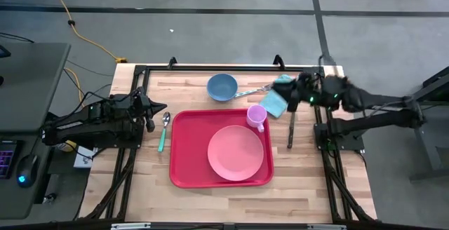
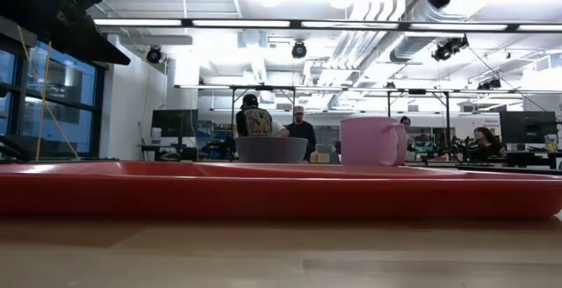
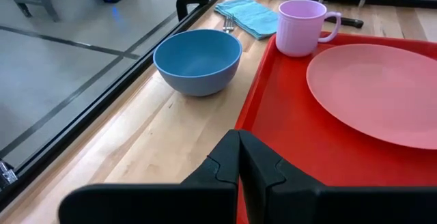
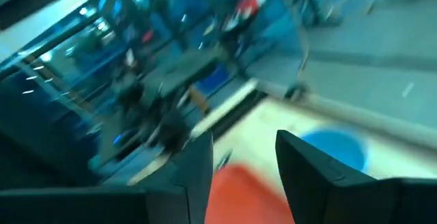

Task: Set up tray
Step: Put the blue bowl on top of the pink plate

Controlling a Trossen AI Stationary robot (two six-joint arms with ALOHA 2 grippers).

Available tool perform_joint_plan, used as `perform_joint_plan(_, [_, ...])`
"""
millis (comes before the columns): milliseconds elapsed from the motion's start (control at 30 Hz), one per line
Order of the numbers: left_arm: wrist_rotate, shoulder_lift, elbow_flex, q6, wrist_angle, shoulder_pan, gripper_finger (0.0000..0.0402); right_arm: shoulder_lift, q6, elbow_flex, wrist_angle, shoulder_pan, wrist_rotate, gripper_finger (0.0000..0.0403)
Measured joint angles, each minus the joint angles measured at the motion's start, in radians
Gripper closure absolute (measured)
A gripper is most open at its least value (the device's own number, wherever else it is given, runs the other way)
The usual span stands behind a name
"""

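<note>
The red tray (image 1: 184, 153) lies flat in the middle of the table, with the round pink plate (image 1: 236, 152) and a pink cup (image 1: 256, 116) standing on it. The cup stands at the tray's far right corner. A blue bowl (image 1: 222, 87) stands on the wood beyond the tray. My left gripper (image 1: 160, 109) is shut and hovers by the tray's far left corner; its closed fingers (image 3: 239, 157) hold nothing. My right gripper (image 1: 297, 90) is raised above the table's far right. Its fingers are apart with nothing between them (image 4: 244, 162).
A teal napkin (image 1: 275, 100) with a fork (image 1: 251, 90) lies at the far right. A spoon with a green handle (image 1: 163, 130) lies left of the tray. A dark knife (image 1: 290, 128) lies right of it. People stand in the room behind (image 2: 299, 130).
</note>
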Motion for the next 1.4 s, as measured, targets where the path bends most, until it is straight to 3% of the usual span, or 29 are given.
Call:
perform_joint_plan(167, [0.000,0.000,0.000,-0.001,0.000,0.000,0.0362,0.096,-0.113,0.220,-0.146,-0.156,-0.021,0.0261])
perform_joint_plan(467, [-0.001,0.000,0.000,-0.002,0.000,0.000,0.0362,0.493,-0.227,0.699,-0.529,-0.382,-0.267,0.0217])
perform_joint_plan(667, [-0.003,0.000,0.000,-0.001,0.000,0.000,0.0362,0.798,-0.239,1.019,-0.795,-0.451,-0.303,0.0190])
perform_joint_plan(933, [-0.016,0.000,0.000,0.000,0.000,0.000,0.0362,1.113,-0.255,1.332,-0.931,-0.463,-0.324,0.0194])
perform_joint_plan(1133, [-0.051,0.000,0.000,-0.001,0.000,0.000,0.0362,1.277,-0.209,1.446,-1.036,-0.461,-0.351,0.0203])
perform_joint_plan(1400, [-0.058,0.000,0.000,0.036,0.000,0.000,0.0362,1.348,-0.162,1.361,-1.068,-0.470,-0.384,0.0192])
